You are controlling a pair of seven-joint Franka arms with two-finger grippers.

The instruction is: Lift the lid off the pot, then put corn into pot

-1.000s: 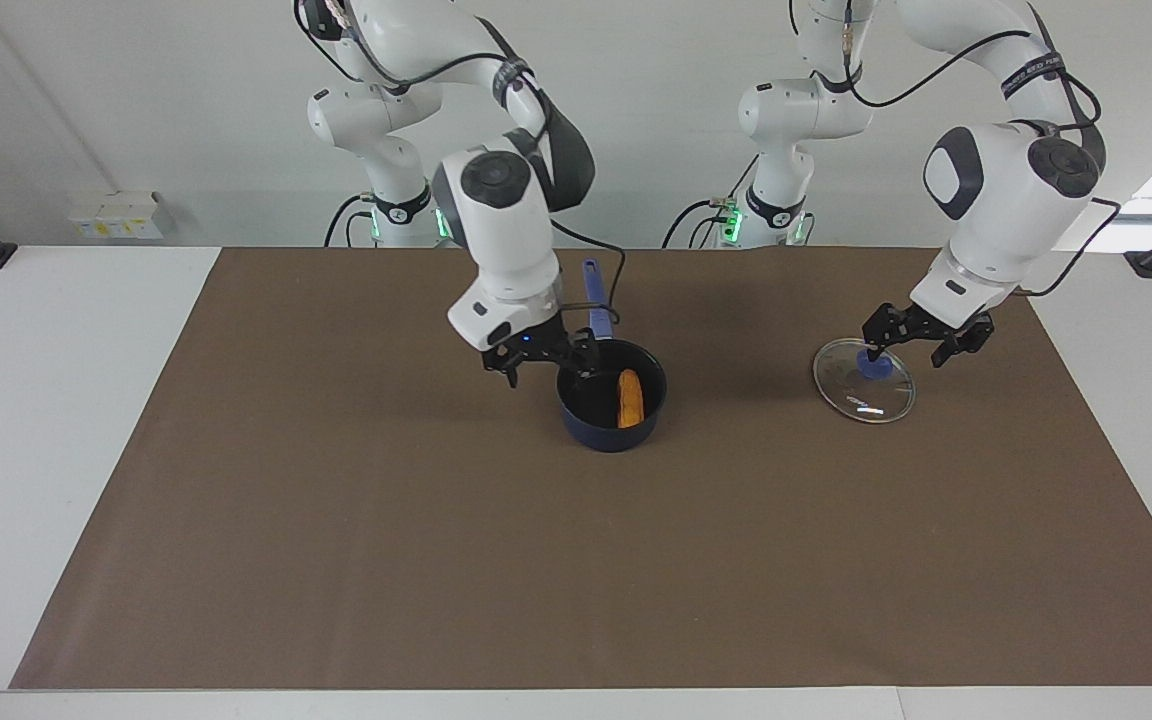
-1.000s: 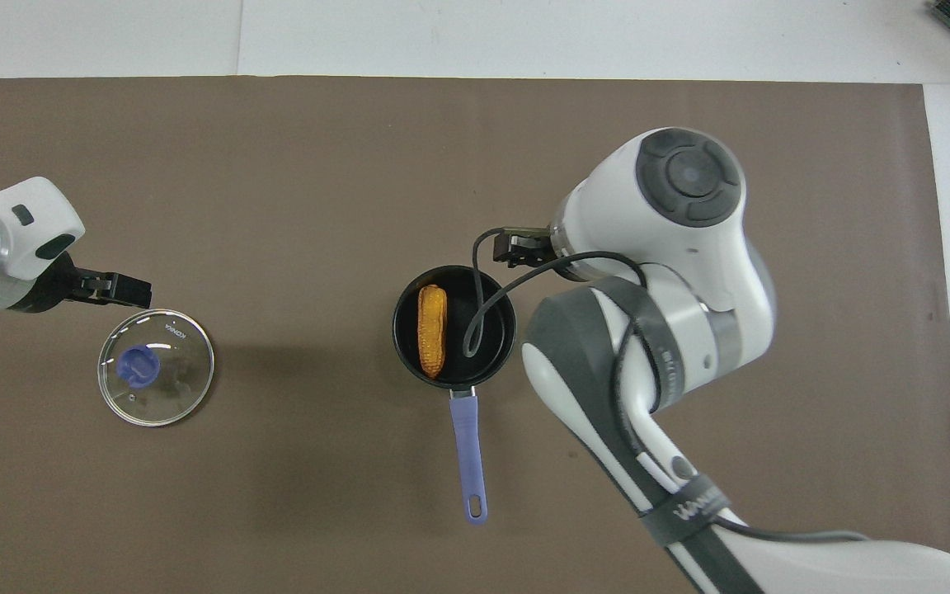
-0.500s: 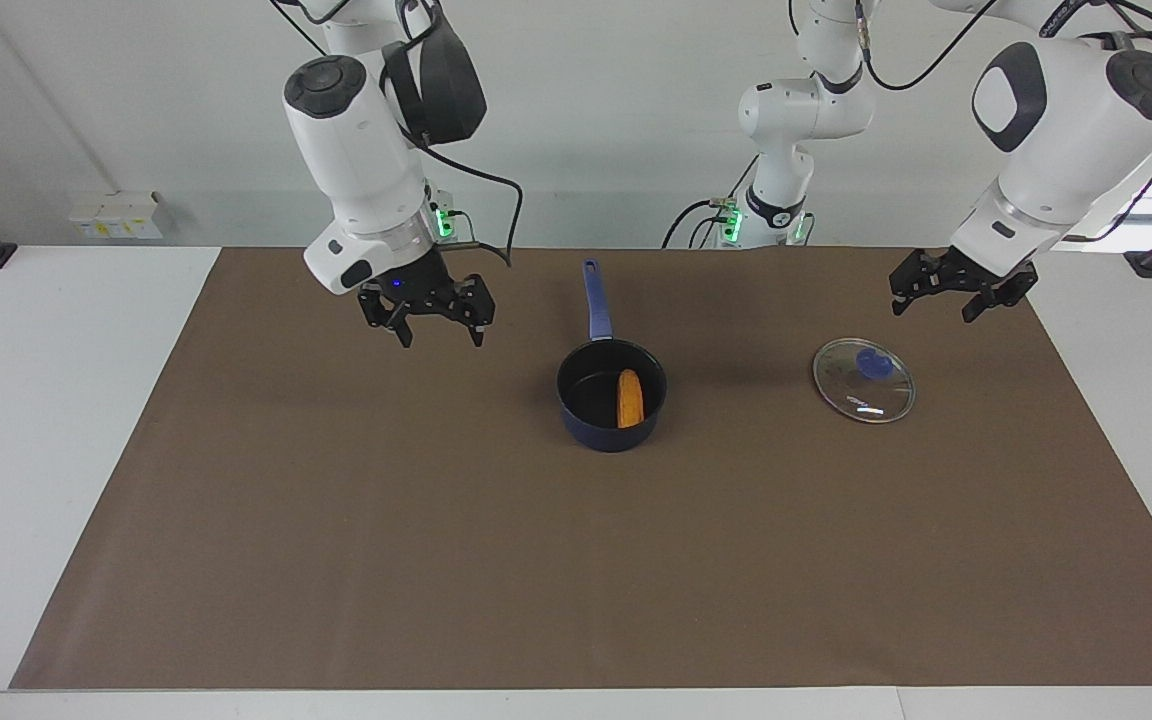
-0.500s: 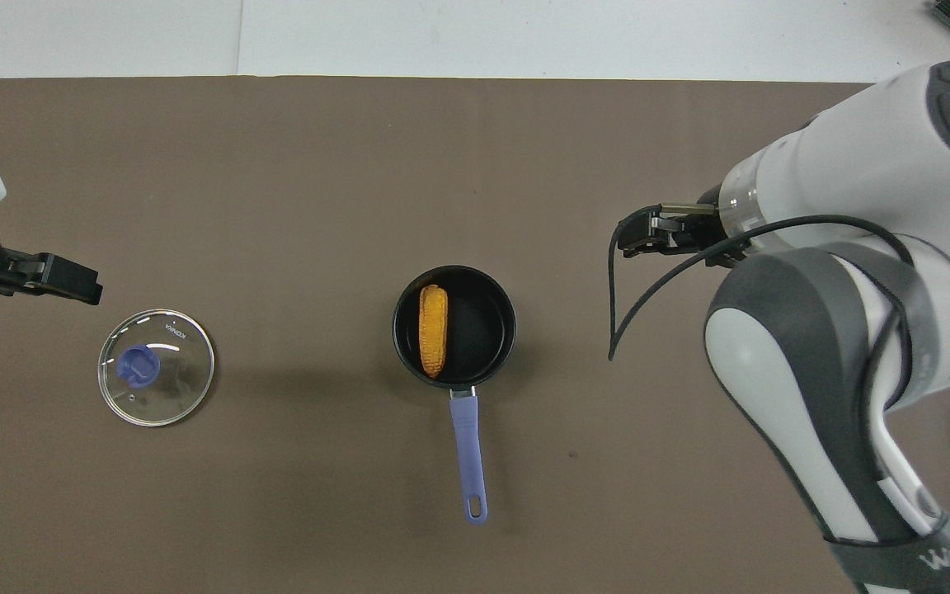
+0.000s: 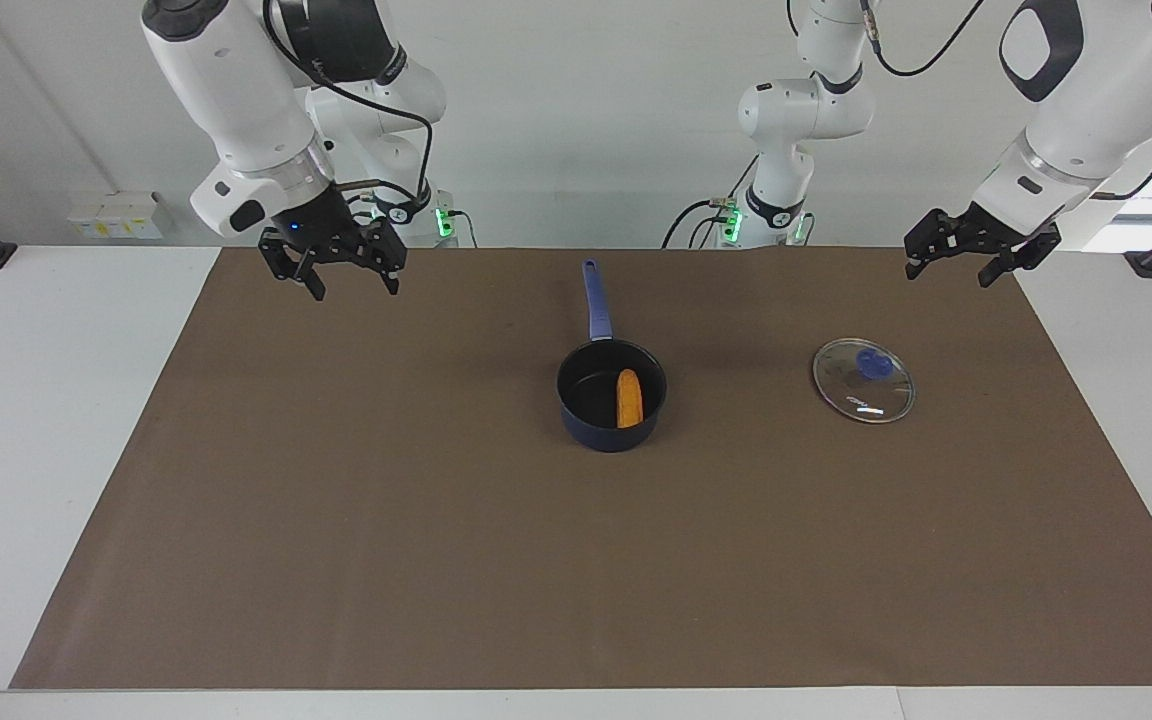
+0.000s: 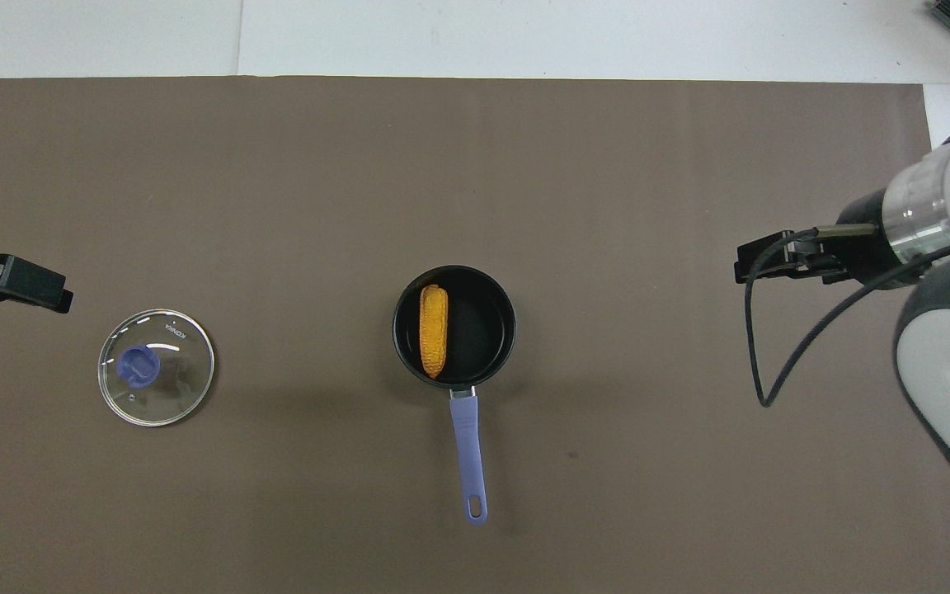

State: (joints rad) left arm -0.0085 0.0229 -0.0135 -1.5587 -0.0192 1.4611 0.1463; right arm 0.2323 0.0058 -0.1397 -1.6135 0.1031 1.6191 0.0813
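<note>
— Across the white table, what is lying, biggest thing first?

— A brown rectangular mat is covering most of it, almost edge to edge. Midway between the mat's two short edges, the small dark navy-blue saucepan is standing uncovered, its long straight blue handle pointing toward the robots' edge.

— Where is the lid sitting?

— The round clear glass lid with a metal rim and blue knob is lying flat on the mat, well apart from the pot, toward the left arm's end.

— And the corn?

— The stubby orange-yellow corn cob is lying inside the pot, on the side toward the lid.

— What are the grippers doing?

— The right gripper is hanging high over the mat's right-arm end, about midway between its long edges, fingers spread and gripping nothing. The left gripper is hanging high over the other end, also about midway between the long edges, fingers likewise apart, nothing between them.
</note>
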